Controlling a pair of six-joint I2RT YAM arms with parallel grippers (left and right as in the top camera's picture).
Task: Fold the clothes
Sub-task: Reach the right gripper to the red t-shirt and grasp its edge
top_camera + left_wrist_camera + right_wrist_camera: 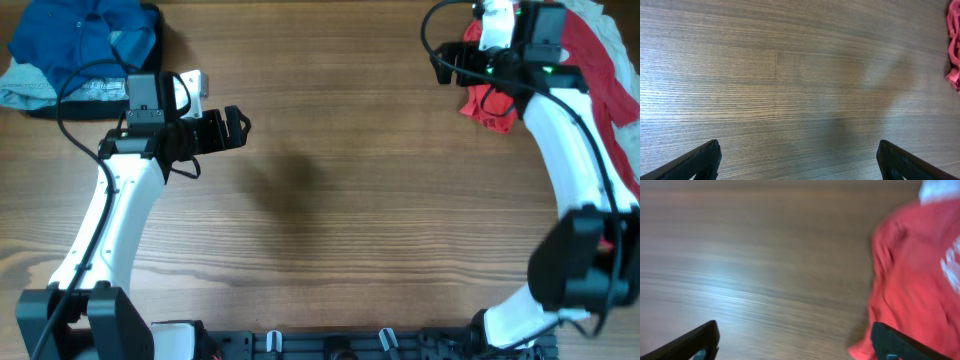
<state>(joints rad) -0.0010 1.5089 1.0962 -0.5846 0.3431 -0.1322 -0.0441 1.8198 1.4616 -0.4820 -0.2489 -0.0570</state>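
The clothes, a crumpled red T-shirt, lie at the table's far right, partly under my right arm. The blurred right wrist view shows the T-shirt filling the right side, with a bit of white lettering. My right gripper is open over bare wood, and its right finger stands in front of the shirt's lower edge; overhead this gripper points left. My left gripper is open over bare wood, far from the shirt. In its own view the left gripper holds nothing, and a strip of red cloth shows at the right edge.
A blue garment is heaped at the far left corner, with a pale grey piece beside it. Part of a white garment lies at the far right corner, above the red shirt.
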